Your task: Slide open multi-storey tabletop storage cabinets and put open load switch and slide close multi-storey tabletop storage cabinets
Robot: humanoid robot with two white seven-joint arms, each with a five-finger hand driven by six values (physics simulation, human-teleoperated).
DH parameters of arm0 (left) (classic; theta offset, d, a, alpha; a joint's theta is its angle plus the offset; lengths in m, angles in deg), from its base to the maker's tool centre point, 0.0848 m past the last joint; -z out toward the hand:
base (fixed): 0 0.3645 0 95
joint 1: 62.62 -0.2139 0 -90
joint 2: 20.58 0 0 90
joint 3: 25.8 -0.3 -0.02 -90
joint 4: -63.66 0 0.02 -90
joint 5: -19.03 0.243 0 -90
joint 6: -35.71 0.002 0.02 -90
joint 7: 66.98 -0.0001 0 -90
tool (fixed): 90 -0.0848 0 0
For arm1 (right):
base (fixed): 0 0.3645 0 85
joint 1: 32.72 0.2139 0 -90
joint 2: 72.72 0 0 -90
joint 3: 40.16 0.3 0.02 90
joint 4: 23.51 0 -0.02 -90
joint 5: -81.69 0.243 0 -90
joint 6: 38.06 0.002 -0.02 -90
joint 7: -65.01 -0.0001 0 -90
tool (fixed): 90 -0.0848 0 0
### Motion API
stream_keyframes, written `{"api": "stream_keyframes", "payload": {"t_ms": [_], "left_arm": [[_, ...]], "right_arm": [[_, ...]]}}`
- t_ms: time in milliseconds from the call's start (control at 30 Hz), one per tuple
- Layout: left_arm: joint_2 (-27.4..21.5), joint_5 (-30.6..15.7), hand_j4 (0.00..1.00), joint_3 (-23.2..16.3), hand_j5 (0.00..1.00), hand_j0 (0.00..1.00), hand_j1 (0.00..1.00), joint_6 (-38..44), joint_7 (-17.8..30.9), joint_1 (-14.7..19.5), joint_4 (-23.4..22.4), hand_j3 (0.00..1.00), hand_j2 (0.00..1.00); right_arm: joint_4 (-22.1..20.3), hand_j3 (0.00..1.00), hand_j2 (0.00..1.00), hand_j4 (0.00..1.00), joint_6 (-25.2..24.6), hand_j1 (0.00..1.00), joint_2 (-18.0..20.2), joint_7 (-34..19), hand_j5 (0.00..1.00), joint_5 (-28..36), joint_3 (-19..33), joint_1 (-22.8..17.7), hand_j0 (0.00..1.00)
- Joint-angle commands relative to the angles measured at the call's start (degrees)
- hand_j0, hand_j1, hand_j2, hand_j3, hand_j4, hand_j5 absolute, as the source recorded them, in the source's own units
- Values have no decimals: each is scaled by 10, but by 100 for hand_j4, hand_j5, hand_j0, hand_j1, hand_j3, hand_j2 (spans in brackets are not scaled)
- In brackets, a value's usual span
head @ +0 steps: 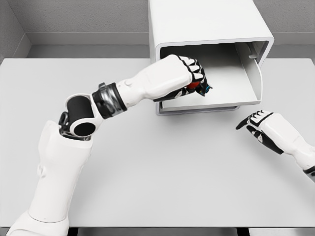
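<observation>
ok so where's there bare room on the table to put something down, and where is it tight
Bare: the table in front of the cabinet, between the left arm and the right hand, and the strip left of the cabinet. Tight: the open drawer, where the left hand holds the switch.

On a pale grey table (147,187) stands a white storage cabinet (206,24) with its drawer (246,91) slid out toward the camera. The left hand (184,73) reaches into the drawer's left side, fingers curled around a small load switch (199,86) (red and teal parts show between them). The right hand (263,127) rests on the table just right of the drawer, fingers relaxed.
</observation>
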Motion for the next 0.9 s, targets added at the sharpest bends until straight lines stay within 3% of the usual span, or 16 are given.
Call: {"api": "stream_keyframes", "payload": {"t_ms": [0,333,433,567,867], "left_arm": [[0,2,41,-2,41,41,41,2,0,2,-11,41,41],[0,10,44,-11,44,44,44,2,0,11,-21,44,44],[0,10,57,-13,57,57,57,2,0,14,-21,57,57],[0,10,66,-11,66,66,66,2,0,17,-20,66,66],[0,10,69,-12,69,69,69,2,0,18,-20,69,69]], "right_arm": [[0,47,47,47,0,47,1,1,47,3,0,0,47],[0,47,47,47,0,47,1,1,47,3,-3,1,47],[0,47,47,47,0,47,1,1,47,3,-4,1,47],[0,47,47,47,0,47,1,1,47,3,-4,1,47],[0,47,47,47,0,47,1,1,47,3,-4,1,47]]}}
